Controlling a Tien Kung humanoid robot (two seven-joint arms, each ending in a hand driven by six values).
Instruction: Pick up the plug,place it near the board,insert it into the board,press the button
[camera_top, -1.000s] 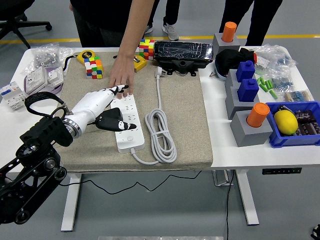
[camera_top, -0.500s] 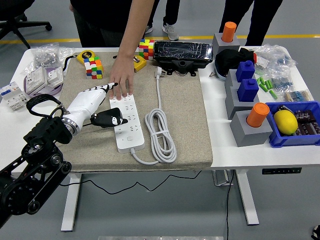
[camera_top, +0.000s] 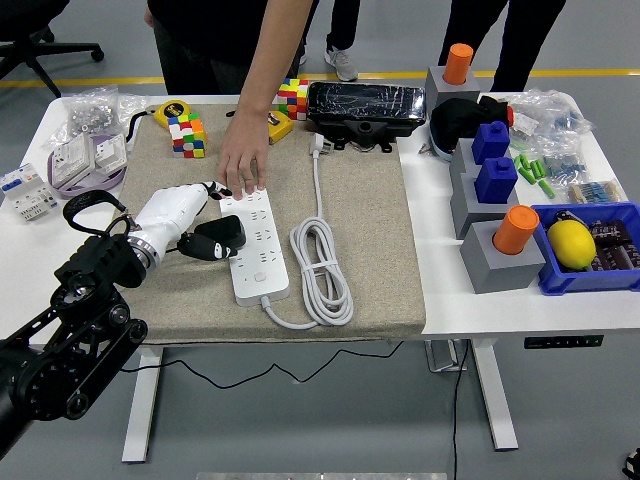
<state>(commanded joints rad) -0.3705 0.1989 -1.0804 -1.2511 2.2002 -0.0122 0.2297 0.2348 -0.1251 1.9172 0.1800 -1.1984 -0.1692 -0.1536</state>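
the robot's left hand (camera_top: 185, 215) grips a black plug (camera_top: 217, 238) at the left edge of the white power strip (camera_top: 254, 243), poised over its sockets. a person's hand (camera_top: 243, 160) pins the strip's far end, apparently steadying it. the coiled cord (camera_top: 321, 262) lies just beside; puzzle cubes (camera_top: 186, 135) sit clear.
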